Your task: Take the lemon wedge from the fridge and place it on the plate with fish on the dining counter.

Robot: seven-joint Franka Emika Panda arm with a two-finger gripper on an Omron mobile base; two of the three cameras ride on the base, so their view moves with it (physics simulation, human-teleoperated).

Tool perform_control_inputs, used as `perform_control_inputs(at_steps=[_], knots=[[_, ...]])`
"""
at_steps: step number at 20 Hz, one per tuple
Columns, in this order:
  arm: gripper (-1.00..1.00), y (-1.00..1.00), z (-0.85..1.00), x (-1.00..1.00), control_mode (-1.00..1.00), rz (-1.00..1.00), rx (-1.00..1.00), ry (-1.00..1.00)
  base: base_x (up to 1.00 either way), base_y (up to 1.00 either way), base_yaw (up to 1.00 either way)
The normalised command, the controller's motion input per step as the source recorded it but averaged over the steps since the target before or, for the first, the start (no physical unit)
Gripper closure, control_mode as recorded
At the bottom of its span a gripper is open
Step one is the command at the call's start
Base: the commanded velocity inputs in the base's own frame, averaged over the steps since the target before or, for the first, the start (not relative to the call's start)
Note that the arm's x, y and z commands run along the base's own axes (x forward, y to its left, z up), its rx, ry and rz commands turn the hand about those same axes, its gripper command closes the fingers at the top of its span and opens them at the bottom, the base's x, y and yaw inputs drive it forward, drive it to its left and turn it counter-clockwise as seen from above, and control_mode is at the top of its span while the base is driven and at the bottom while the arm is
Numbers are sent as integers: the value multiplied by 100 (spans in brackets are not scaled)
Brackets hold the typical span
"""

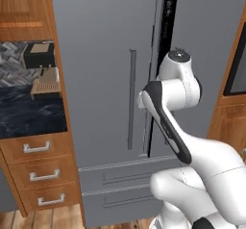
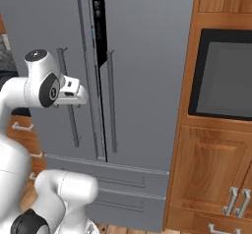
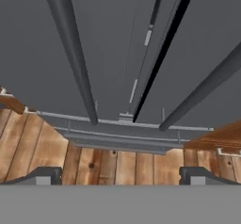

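Note:
The grey double-door fridge stands right in front of me, with a narrow dark gap between its two doors. My gripper is open, its two tips set wide apart with nothing between them. It faces the lower part of the doors, between the left bar handle and the right one. In the right base view my hand hovers close to the left door handle. The lemon wedge is hidden inside the fridge. The plate with fish and the dining counter are out of view.
The fridge drawers lie below the doors. To the left is a dark stone worktop over wooden drawers, with small boxes on it. A built-in oven in wooden cabinets stands to the right. Wood floor lies below.

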Motion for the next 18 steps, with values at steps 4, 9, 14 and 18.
perform_control_inputs(at_steps=[4, 9, 14, 18], knots=[[-100, 0, 0, 0, 100, 0, 0, 0, -70, 0, 0], [-100, 0, 0, 0, 100, 0, 0, 0, -33, 0, 0], [-100, -3, 0, 0, -100, 0, 0, -7, 0, 0, 0], [-100, -35, 4, -7, -100, 0, 0, -22, 0, 0, 0]])
